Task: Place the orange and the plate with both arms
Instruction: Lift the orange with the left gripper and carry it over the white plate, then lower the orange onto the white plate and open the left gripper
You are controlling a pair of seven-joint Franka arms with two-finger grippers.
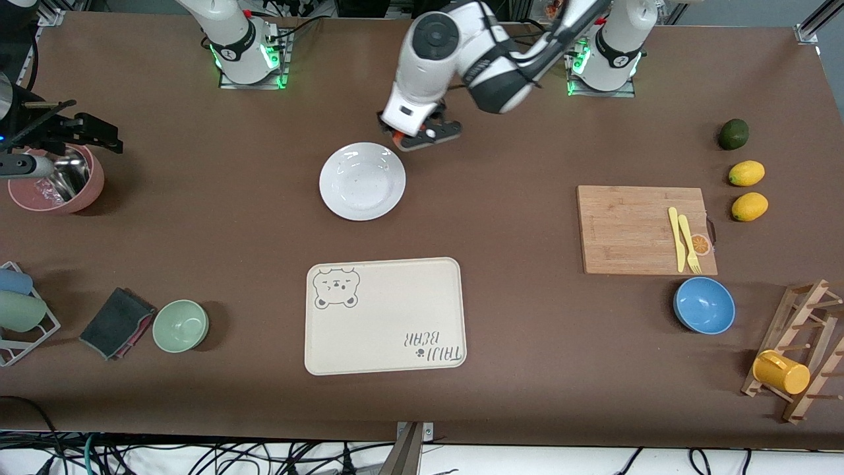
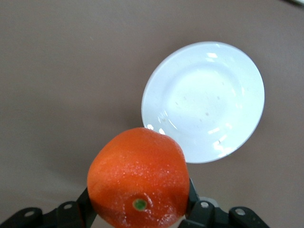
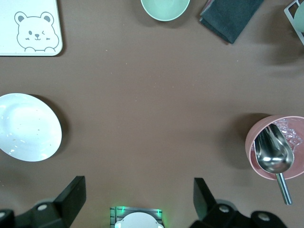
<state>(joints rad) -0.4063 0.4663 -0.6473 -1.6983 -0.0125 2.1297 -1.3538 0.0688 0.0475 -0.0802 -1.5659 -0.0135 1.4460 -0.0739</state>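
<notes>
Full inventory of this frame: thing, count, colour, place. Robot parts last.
orange: 1, orange-red, in left gripper
plate: 1, white, mid-table, empty
bear tray: 1, cream, nearer the camera than the plate
cutting board: 1, wood, toward left arm's end
knife and fork: 2, yellow, on the board
lemons: 2, yellow, beside the board
dark green fruit: 1, farther than the lemons
blue bowl: 1, nearer than the board
green bowl: 1, toward right arm's end
pink bowl: 1, holds a metal scoop
grey cloth: 1, beside the green bowl
yellow mug: 1, on wooden rack
left gripper: shut on the orange, over table beside the plate
right gripper: open, empty, waiting
</notes>
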